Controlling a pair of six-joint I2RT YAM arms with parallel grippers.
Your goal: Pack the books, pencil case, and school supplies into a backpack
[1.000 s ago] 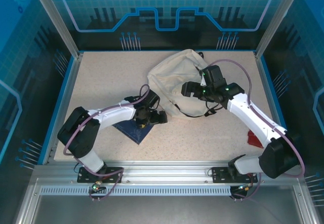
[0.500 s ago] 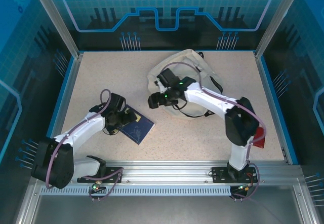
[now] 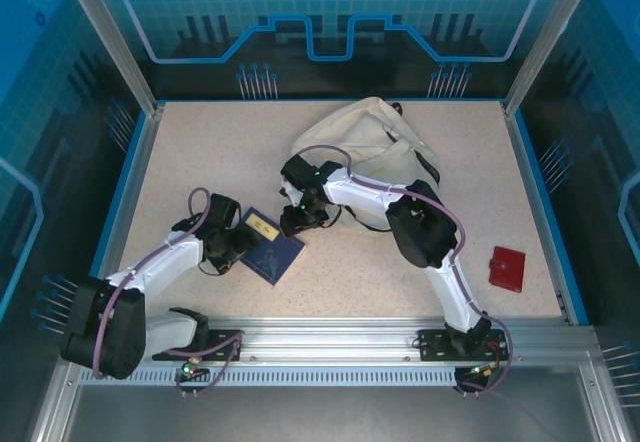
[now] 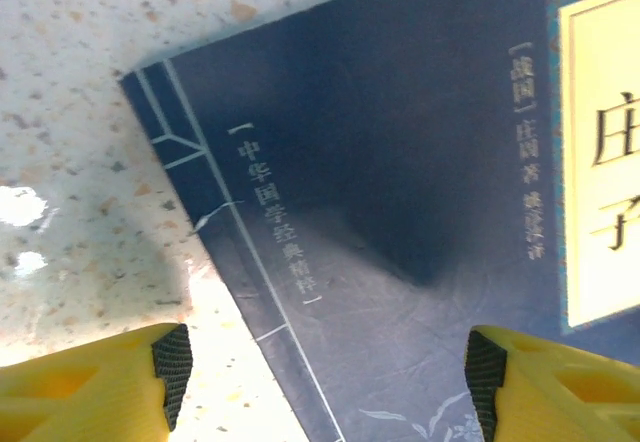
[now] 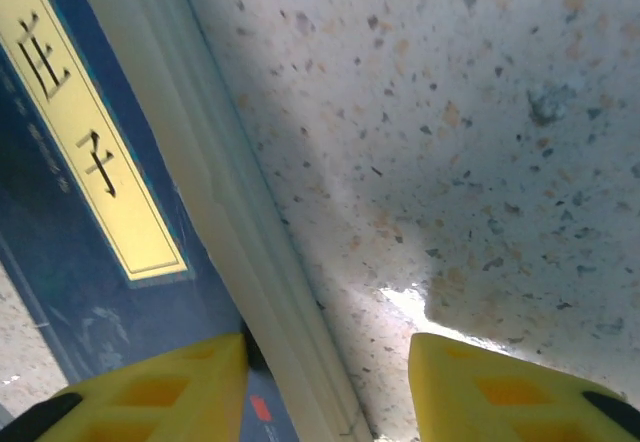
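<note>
Worktop (image 3: 200, 162): speckled beige surface; carries every item listed below.
Backpack (image 3: 372, 142): cream fabric, slumped, dark strap ends on its right side. It lies on the far side of the right jaws, just beside them, and well apart from the left jaws.
Book (image 3: 272, 254): dark blue cover with a yellow title label, lying flat between the two sets of jaws. The left jaws stand at its left corner, the right jaws at its far edge.
Left jaws: released, fingers (image 4: 90, 382) set wide apart and pointing down. In the left wrist view one finger is over bare worktop and the other over the cover, with the bound edge of the book (image 4: 400, 212) running between them. Nothing is clamped.
Right jaws: released, fingers (image 5: 150, 387) apart. In the right wrist view one finger is over the book (image 5: 60, 212) at its pale page edge and the other over bare worktop. No grip is visible.
Red case (image 3: 506, 268): small and flat, well apart to the right of both sets of jaws.
</note>
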